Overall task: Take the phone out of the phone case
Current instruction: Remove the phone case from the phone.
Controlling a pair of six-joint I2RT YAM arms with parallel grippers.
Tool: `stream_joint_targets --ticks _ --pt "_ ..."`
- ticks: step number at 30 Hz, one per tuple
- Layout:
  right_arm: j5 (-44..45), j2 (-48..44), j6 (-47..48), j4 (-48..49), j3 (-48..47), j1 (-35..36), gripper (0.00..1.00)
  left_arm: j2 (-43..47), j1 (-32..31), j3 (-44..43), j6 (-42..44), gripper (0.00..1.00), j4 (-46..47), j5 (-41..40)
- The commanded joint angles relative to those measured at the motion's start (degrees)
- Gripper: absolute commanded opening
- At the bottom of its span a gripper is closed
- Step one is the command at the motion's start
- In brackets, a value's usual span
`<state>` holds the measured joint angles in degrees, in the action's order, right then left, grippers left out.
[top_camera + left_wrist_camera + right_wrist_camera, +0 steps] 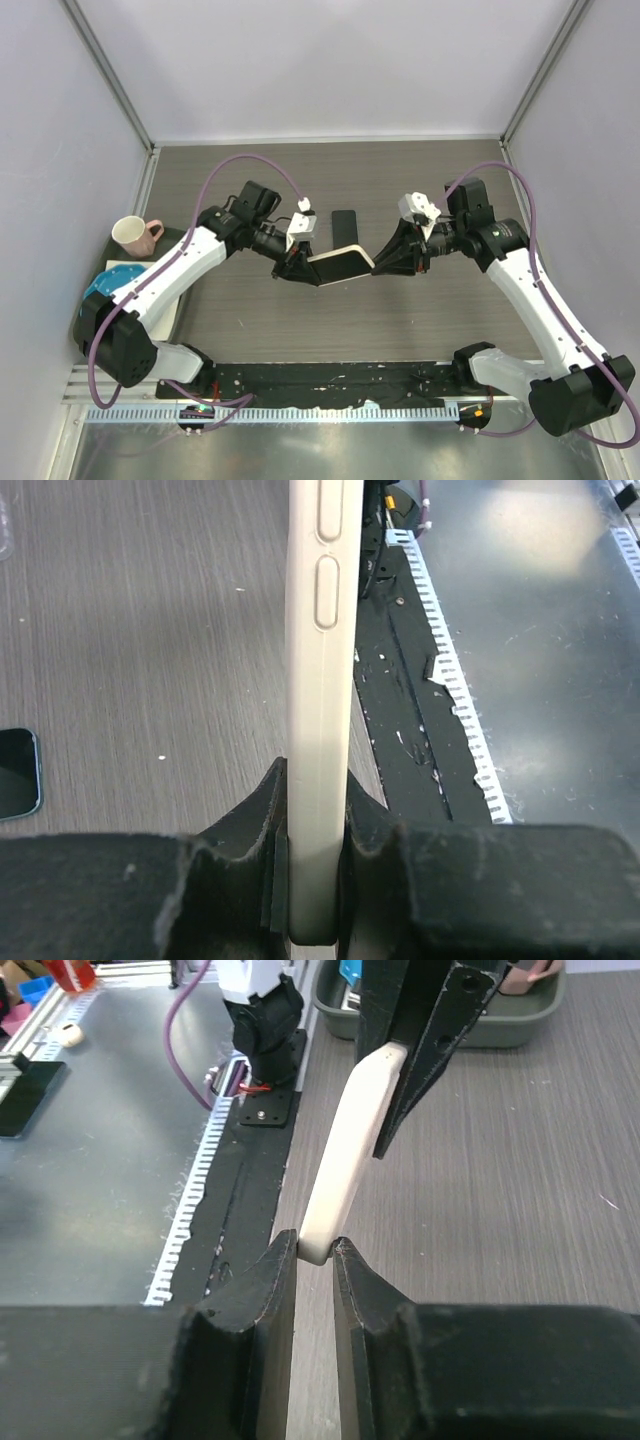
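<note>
A cream phone case hangs above the table between both arms, and in the right wrist view it looks straight along its length. My left gripper is shut on its left end; in the left wrist view the case's buttoned edge stands upright between the fingers. My right gripper is shut on the other end, its fingertips pinching just the tip. A black phone lies flat on the wooden table behind the case, and shows again at the left edge of the left wrist view.
A cream cup with a pink handle stands at the far left, beside a blue object in a grey tray. A black strip with a white toothed rail runs along the near table edge. White walls enclose the workspace.
</note>
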<state>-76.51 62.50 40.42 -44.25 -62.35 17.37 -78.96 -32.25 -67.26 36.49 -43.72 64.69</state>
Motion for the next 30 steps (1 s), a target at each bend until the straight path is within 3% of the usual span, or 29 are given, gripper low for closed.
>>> stream_joint_targets --ticks 1,3,12,15,19,30 --pt "-7.76 -0.45 1.41 0.92 -0.67 0.21 0.17 1.35 0.26 -3.22 6.74 0.0 -5.57 7.55" --pt "-9.61 -0.54 1.24 0.92 -0.85 0.21 0.14 1.26 0.26 -3.92 11.22 0.0 -9.26 9.31" --pt "-11.56 -1.77 -2.72 5.66 1.18 2.76 0.01 1.18 0.17 -3.93 12.29 0.0 -9.8 9.23" --pt "-11.47 -1.24 -2.46 5.67 0.48 4.08 0.01 0.74 -0.27 -5.33 15.52 0.0 -12.25 9.32" --pt "-11.47 -0.63 -1.67 5.75 0.3 4.69 0.01 -1.45 -2.29 -9.19 26.83 0.0 -24.61 8.7" --pt "-10.33 -0.09 -1.14 6.72 0.56 4.87 0.01 -1.73 -7.21 -13.42 36.11 0.0 -35.11 9.76"
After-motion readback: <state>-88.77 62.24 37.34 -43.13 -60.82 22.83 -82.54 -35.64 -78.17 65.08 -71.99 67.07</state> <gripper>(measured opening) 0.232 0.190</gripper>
